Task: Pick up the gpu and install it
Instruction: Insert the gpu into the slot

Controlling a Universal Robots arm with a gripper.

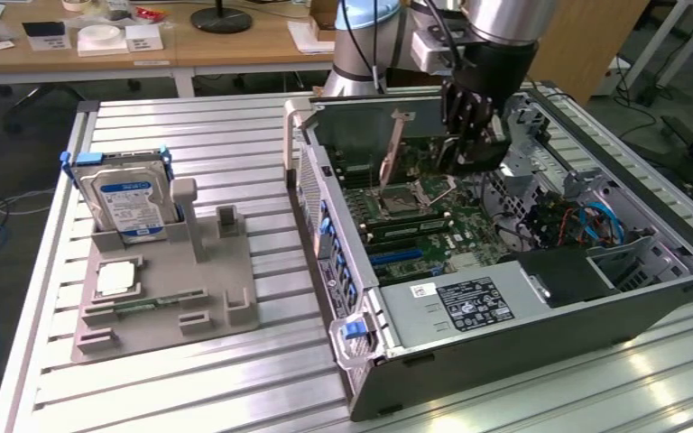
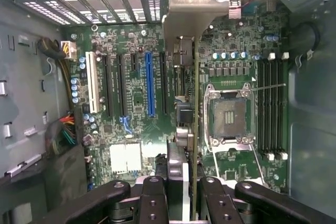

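My gripper (image 1: 469,149) reaches down into the open computer case (image 1: 635,298) and is shut on the gpu (image 1: 392,155). The card is held on edge. In the wrist view the gpu (image 2: 193,98) runs as a thin edge from between my gripper (image 2: 181,195) fingers out to its silvery end bracket (image 2: 190,9) at the case's rear slot openings. It hangs over the motherboard (image 2: 136,103), between the black expansion slots and the CPU socket (image 2: 230,111). A long blue slot (image 2: 149,82) lies just to one side. I cannot tell whether the card touches the board.
On the exterior view's left, a grey fixture (image 1: 160,289) holds an upright hard drive (image 1: 130,203) and a small green stick (image 1: 142,305). Inside the case are the power supply (image 1: 479,302), blue cables (image 1: 594,221) and memory slots (image 2: 273,103). The case walls stand close around the arm.
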